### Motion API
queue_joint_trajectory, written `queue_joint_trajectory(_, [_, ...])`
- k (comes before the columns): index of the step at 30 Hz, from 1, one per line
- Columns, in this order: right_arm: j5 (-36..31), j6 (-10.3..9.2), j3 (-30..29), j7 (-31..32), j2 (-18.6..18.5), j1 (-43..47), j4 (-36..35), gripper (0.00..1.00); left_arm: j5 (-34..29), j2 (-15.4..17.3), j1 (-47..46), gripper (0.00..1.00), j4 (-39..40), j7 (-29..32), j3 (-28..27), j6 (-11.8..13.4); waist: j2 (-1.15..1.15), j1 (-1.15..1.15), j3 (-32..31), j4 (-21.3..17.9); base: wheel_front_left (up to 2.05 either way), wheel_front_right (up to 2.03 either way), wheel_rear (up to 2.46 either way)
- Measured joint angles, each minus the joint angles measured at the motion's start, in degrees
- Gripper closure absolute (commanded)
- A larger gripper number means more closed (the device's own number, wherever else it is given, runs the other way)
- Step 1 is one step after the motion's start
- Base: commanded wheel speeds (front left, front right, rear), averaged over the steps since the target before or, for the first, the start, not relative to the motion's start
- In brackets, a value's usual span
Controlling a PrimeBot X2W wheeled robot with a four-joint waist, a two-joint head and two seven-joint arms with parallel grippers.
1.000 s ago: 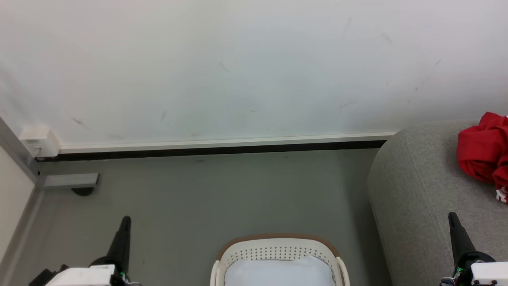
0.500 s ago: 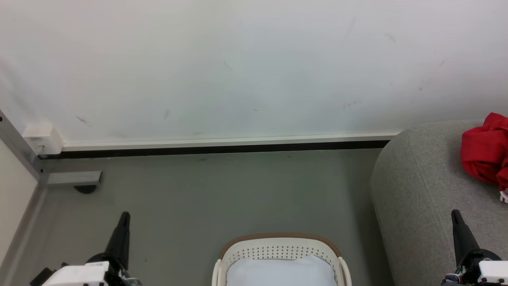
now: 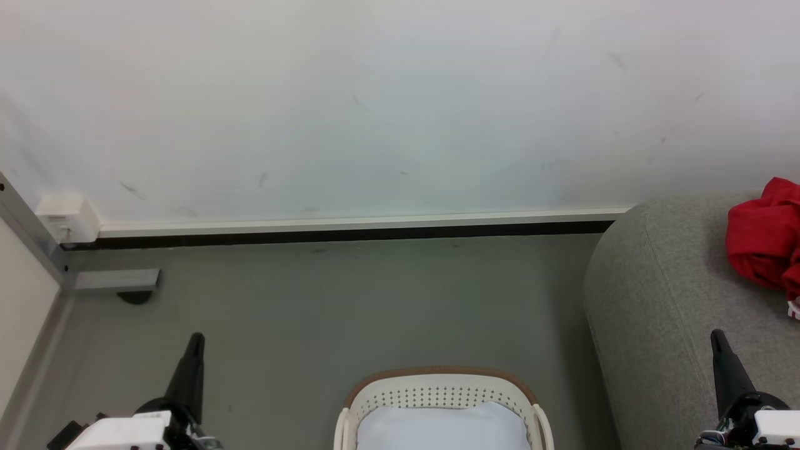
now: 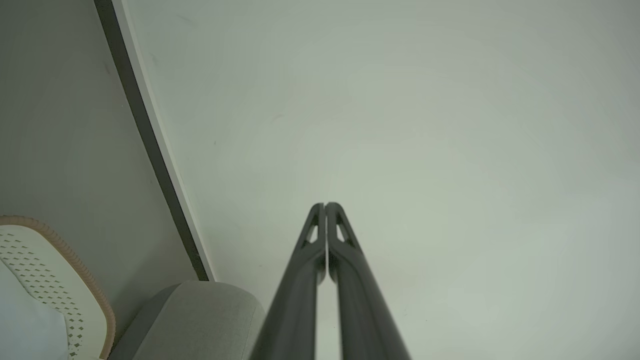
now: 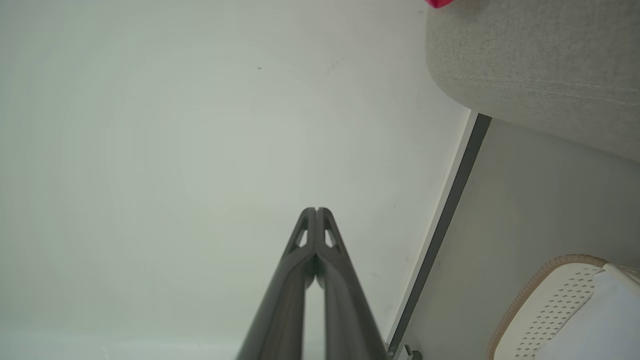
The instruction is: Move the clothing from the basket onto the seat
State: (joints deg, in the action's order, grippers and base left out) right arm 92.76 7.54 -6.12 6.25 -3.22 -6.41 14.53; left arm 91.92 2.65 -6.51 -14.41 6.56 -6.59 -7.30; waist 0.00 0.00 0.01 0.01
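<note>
The cream-white basket (image 3: 440,394) with its brown rim stands on the floor at the bottom centre of the head view, a pale blue garment (image 3: 444,428) lying in it. The grey seat (image 3: 662,294) fills the right side, with a red garment (image 3: 762,240) bunched on top. My left gripper (image 3: 195,339) is shut and empty, left of the basket. My right gripper (image 3: 715,334) is shut and empty, in front of the seat. The left wrist view has the left gripper (image 4: 325,205) closed against the wall, the basket (image 4: 45,270) at lower left. The right gripper (image 5: 316,210) points at the wall too.
A white wall with a pale and black baseboard (image 3: 350,228) runs behind the grey floor (image 3: 350,306). A white outlet box (image 3: 65,219) and a grey metal bracket (image 3: 115,281) sit in the left corner.
The whole head view shifted slightly, so the camera has moved. Both grippers stay shut and the garments lie as before.
</note>
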Motion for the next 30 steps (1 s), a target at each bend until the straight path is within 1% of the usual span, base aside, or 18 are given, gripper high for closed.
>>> queue_joint_trajectory(30, [0.0,0.0,-0.1,0.0,0.1,0.0,0.0,1.0,0.0,0.0,0.0,1.0,0.0,0.0,0.0,0.0,0.0,0.0,0.0,0.0,0.0,0.0,0.0])
